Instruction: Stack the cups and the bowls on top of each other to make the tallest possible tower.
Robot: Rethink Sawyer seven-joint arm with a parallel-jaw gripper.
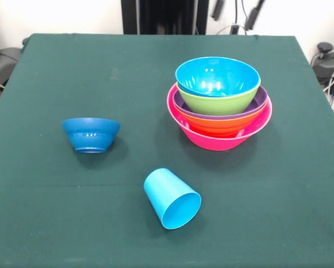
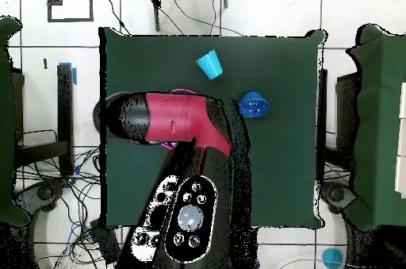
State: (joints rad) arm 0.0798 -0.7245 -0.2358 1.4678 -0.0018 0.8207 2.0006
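Note:
The tower [image 1: 219,103] is a nested pile of bowls right of the table's middle: pink at the base, then orange, purple, lime green, and sky blue on top. A small dark blue bowl [image 1: 91,134] lies tipped on its side alone to the left. A sky blue cup [image 1: 172,198] lies on its side near the front, mouth towards the camera. In the overhead view the cup [image 2: 209,64] and the dark blue bowl [image 2: 254,106] show, and the red and black arm [image 2: 170,119] covers the tower. No gripper shows. The yellow-green cup and the small orange bowl are out of view.
The table [image 1: 55,67] is covered with dark green cloth. The robot's black pedestal [image 1: 164,17] stands at its far edge. Cables and dark chairs surround the table in the overhead view.

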